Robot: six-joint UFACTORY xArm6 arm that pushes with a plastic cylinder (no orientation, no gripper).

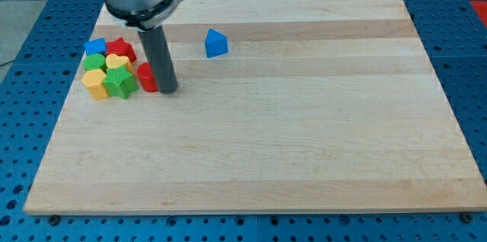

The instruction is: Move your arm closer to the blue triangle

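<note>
At the upper left of the frame, on the pale wooden counter point(304, 158), sits a tight cluster of small plastic blocks: a blue block point(95, 46), a red star-like block point(120, 48), a green block point(93, 62), a yellow heart-shaped block point(116, 62), a yellow block point(94, 84), a green star-shaped block point(119, 84) and a red cylinder point(146, 78). Just right of it, touching or nearly touching the red cylinder, my tip point(167, 90) ends the straight dark rod; there is no pincer, so nothing is gripped. Further right and higher stands the blue triangle point(216, 43), alone and clearly apart, so the approach looks barely begun, and the next move calls for sliding up and rightward, away from the cluster.
</note>
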